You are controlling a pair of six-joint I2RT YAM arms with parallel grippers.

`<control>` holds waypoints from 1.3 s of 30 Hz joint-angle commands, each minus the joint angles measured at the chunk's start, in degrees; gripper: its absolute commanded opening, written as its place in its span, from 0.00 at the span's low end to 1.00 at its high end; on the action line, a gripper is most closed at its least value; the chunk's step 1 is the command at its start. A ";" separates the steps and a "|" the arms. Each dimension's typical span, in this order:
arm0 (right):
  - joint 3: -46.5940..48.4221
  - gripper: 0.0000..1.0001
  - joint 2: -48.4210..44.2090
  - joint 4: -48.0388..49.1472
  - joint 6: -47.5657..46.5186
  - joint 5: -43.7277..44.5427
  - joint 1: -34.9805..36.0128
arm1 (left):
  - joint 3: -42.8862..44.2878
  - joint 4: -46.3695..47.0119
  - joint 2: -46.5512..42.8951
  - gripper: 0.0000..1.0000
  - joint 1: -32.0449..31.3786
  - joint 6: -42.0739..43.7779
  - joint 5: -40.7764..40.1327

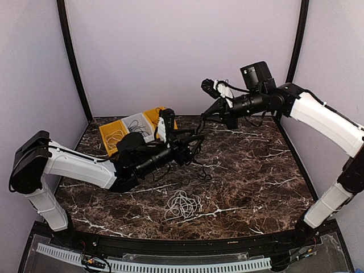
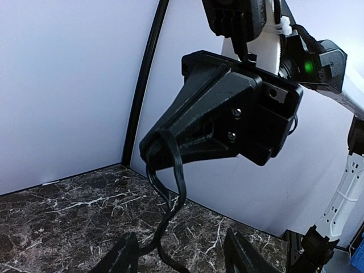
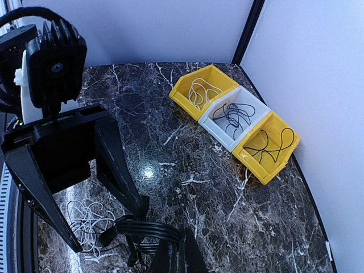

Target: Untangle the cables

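Observation:
My right gripper (image 3: pixel 179 239) is shut on a bundled black cable (image 3: pixel 145 229), held well above the table. In the left wrist view that gripper (image 2: pixel 162 145) hangs overhead, and the black cable (image 2: pixel 177 190) drops from its tip in two strands. They pass down between the fingers of my left gripper (image 2: pixel 179 239), which is open and not clamping them. From above, the left gripper (image 1: pixel 195 143) sits just below the right gripper (image 1: pixel 206 114). Thin black strands (image 1: pixel 202 168) trail to the table. A loose white cable tangle (image 1: pixel 182 205) lies on the marble near the front.
Three bins stand in a row at the back left. A yellow bin (image 3: pixel 182 86) holds a white cord, a grey bin (image 3: pixel 259 102) a black cord, and a second yellow bin (image 3: pixel 259 170) another black cord. Walls enclose the dark marble table (image 1: pixel 256 170).

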 commanded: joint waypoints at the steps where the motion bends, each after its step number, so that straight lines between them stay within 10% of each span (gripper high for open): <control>1: 0.25 0.00 0.11 2.49 -0.23 0.31 1.06 | 3.39 -8.36 0.86 0.53 -0.52 1.02 -6.85; 19: -2.89 0.03 -0.18 2.95 0.52 -2.96 1.82 | 5.02 -7.15 2.63 0.00 -0.52 9.67 -1.70; 26: -10.46 0.53 -2.17 7.38 2.99 -2.12 1.03 | 2.63 -6.31 -0.22 0.00 -0.38 9.10 -4.68; 39: -28.22 0.73 7.57 18.23 4.48 -2.17 0.65 | -2.62 -5.20 -7.29 0.00 0.22 4.82 -14.01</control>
